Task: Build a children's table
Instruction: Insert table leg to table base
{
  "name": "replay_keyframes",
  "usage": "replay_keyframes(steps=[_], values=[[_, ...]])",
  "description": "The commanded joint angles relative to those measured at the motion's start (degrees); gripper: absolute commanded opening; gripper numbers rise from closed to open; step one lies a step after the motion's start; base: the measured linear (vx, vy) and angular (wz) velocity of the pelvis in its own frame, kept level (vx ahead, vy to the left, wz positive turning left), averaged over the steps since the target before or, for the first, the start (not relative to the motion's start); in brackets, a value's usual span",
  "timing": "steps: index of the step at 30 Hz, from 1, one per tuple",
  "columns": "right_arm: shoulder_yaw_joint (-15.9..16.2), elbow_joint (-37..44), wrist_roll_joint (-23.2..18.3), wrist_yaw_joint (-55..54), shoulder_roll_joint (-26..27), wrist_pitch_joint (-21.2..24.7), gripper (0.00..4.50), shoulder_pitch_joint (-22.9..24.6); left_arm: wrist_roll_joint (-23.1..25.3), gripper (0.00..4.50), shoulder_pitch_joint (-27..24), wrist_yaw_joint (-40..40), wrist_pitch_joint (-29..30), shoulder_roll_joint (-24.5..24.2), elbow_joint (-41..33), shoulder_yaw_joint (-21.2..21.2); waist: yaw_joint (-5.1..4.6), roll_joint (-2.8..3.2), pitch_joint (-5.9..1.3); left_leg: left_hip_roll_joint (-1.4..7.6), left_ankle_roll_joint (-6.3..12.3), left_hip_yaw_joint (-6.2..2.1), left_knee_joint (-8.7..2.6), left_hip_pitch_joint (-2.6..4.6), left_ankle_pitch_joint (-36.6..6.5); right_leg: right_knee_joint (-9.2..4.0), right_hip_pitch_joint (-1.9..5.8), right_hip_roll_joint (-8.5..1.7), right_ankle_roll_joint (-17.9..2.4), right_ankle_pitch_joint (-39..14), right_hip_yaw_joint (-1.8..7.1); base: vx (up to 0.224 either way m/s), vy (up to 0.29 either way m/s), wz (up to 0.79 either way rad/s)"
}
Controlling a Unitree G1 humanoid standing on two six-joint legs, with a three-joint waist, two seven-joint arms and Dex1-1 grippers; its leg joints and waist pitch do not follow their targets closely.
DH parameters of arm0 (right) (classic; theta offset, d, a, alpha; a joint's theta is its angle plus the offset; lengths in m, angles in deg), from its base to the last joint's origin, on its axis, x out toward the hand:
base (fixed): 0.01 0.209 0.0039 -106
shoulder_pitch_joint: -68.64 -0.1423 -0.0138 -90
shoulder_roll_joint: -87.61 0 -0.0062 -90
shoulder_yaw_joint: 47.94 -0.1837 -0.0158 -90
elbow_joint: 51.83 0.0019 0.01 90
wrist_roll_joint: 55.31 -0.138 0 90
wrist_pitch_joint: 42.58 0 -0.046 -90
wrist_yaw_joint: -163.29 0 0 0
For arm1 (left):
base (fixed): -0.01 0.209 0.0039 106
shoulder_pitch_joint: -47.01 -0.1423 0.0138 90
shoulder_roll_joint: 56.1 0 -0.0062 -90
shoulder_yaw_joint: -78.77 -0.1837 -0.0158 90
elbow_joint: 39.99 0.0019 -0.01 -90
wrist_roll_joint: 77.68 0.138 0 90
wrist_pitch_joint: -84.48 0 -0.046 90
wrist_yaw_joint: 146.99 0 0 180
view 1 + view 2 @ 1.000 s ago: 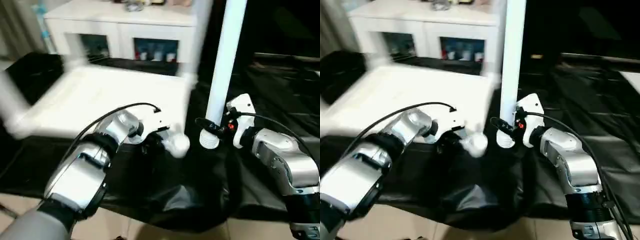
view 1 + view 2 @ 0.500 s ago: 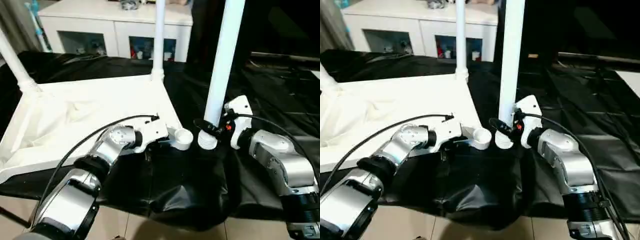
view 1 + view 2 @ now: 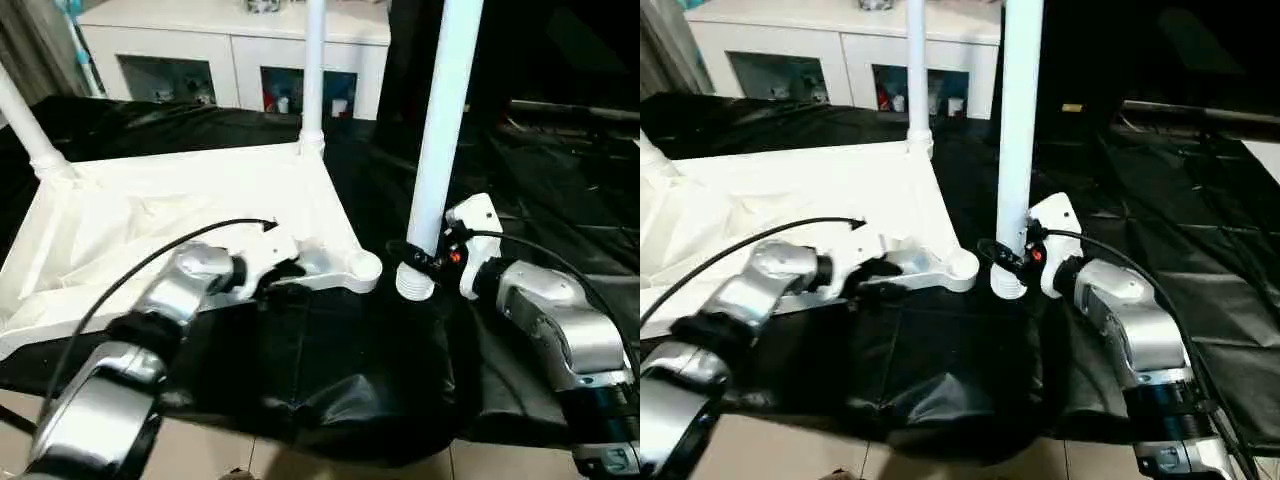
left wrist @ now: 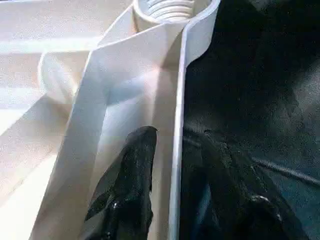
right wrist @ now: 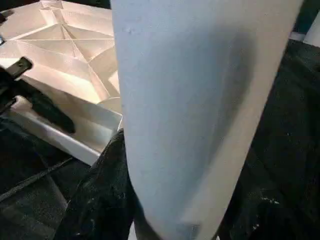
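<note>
No writing is readable; left gripper (image 4: 170, 200) loosely straddles the tabletop rim (image 4: 177, 125), right gripper (image 3: 425, 262) grasps a leg (image 3: 440, 130).

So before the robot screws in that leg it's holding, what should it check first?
1. Loose leg in the right claw: held upright near its threaded end. Ok.
2. Empty corner socket facing up with nothing in it: ok.
3. Leg's end over the socket: not ok, it stands beside the socket, over the black sheet.
4. Tabletop steadied: the left claw has a finger on each side of the rim wall; whether it grips tight, cannot tell.
5. The two far legs stand upright in their sockets: ok.
</note>
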Motion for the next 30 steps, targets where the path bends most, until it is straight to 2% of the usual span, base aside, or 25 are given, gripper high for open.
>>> replay_keyframes(steps=[1, 6, 7, 10, 12, 15, 18, 21, 23, 26, 28, 29, 30], values=[[0.1, -0.4, 0.1, 0.5, -0.2, -1.0, 1.84, -1.2, -1.0, 1.51, -0.5, 0.4, 1.7, -0.5, -2.2, 0.7, 0.14, -0.62, -4.07, 1.16, 0.08, -0.16, -4.39, 0.58, -15.5, -4.0, 2.78, -2.89, -9.0, -20.6, 2.09, 0.0, 0.0, 0.0], [0.5, -0.9, 0.4, 0.6, 0.1, -1.3, 1.84, -1.5, -1.7, 1.37, -1.1, 0.5, 2.1, 0.0, -2.6, 1.1, 0.29, -0.68, -4.02, 1.11, 0.1, -0.07, -4.4, 0.55, -15.1, -3.86, 2.86, -2.82, -9.5, -18.8, 2.14, 0.0, 0.0, 0.0], [0.5, -1.1, 0.4, 0.6, 0.2, -1.4, 1.84, -1.6, -2.1, 1.08, -1.5, 0.4, 2.5, 0.3, -3.2, 1.4, 0.29, -0.71, -4.02, 1.14, 0.09, -0.05, -4.41, 0.58, -15.1, -3.9, 2.84, -2.86, -9.5, -18.8, 2.15, 0.0, 0.0, 0.0], [0.6, -1.1, 0.3, 0.7, 0.1, -1.5, 1.84, -1.7, -3.0, 1.03, -2.2, 0.4, 3.3, 0.6, -4.4, 1.7, 0.29, -0.84, -4.01, 1.09, 0.15, -0.01, -4.33, 0.47, -14.9, -3.88, 2.95, -2.94, -9.6, -19.0, 2.18, 0.0, 0.0, 0.0], [0.6, -1.2, 0.3, 0.7, 0.1, -1.6, 1.84, -1.6, -2.8, 0.65, -2.5, 0.7, 3.0, 0.6, -4.5, 1.3, 0.29, -0.81, -3.99, 1.04, 0.12, -0.03, -4.36, 0.53, -15.0, -4.02, 2.88, -2.85, -9.0, -20.0, 2.15, 0.0, 0.0, 0.0], [0.6, -1.3, 0.2, 0.6, 0.1, -1.7, 1.84, -1.7, -2.3, 0.6, -2.9, 1.6, 3.0, 0.4, -4.8, 0.2, 0.27, -0.77, -4.04, 1.03, 0.07, -0.06, -4.35, 0.49, -14.9, -3.94, 2.93, -2.8, -9.0, -19.3, 2.15, 0.0, 0.0, 0.0], [0.6, -1.5, 0.0, 0.6, 0.4, -1.7, 1.84, -2.0, -2.5, 0.21, -3.2, 1.7, 3.6, 0.6, -5.5, 0.2, 0.24, -0.8, -4.07, 1.12, 0.23, -0.01, -4.33, 0.51, -14.1, -3.73, 2.94, -2.78, -9.6, -17.5, 2.21, 0.0, 0.0, 0.0], [-0.6, -1.5, -2.2, 0.5, 1.9, 0.0, 1.84, -3.0, -1.8, 0.21, -3.4, 2.2, 3.8, 0.4, -5.6, -0.6, 0.14, -0.83, -4.1, 1.05, 0.4, -0.03, -4.35, 0.39, -13.9, -3.65, 3.06, -2.84, -9.8, -17.7, 2.19, 0.0, 0.0, 0.0], [-1.4, -1.4, -4.9, 0.7, 3.4, 3.4, 1.84, -4.2, -1.0, 0.05, -4.9, 3.6, 4.7, -0.2, -7.3, -2.4, -0.07, -0.68, -4.12, 1.19, 0.3, -0.09, -4.39, 0.46, -14.0, -3.51, 3.09, -2.83, -10.2, -17.0, 2.25, 0.0, 0.0, 0.0], [-0.6, -1.9, -5.0, 1.7, 3.6, 4.0, 1.84, -4.9, -0.4, 0.0, -6.8, 5.1, 6.2, -0.6, -10.4, -4.0, -0.06, -0.7, -3.99, 1.27, -0.02, 0.0, -4.42, 0.64, -14.8, -3.66, 2.89, -2.83, -10.4, -17.9, 2.28, 0.0, 0.0, 0.0], [-0.4, -2.6, -5.1, 2.1, 3.8, 4.4, 1.84, -5.7, 0.3, 0.0, -7.8, 5.5, 7.3, -0.9, -12.1, -5.0, 0.06, -0.72, -3.92, 1.29, -0.28, 0.01, -4.49, 0.75, -15.2, -3.74, 2.79, -2.87, -10.0, -19.1, 2.29, 0.0, 0.0, 0.0], [-0.5, -3.1, -5.4, 2.5, 4.0, 4.8, 1.84, -6.3, 0.7, 0.0, -8.1, 5.4, 7.7, -1.0, -12.7, -5.4, 0.07, -0.96, -3.88, 1.27, -0.47, 0.04, -4.53, 0.87, -15.9, -3.99, 2.66, -2.81, -9.4, -20.3, 2.29, 0.0, 0.0, 0.0], [-0.5, -3.4, -5.4, 2.6, 4.1, 4.9, 1.84, -6.5, 0.8, 0.0, -8.1, 5.4, 7.8, -1.0, -12.9, -5.5, 0.11, -0.89, -3.9, 1.26, -0.59, -0.02, -4.53, 0.86, -16.1, -3.9, 2.67, -2.82, -9.4, -20.5, 2.29, 0.0, 0.0, 0.0]])
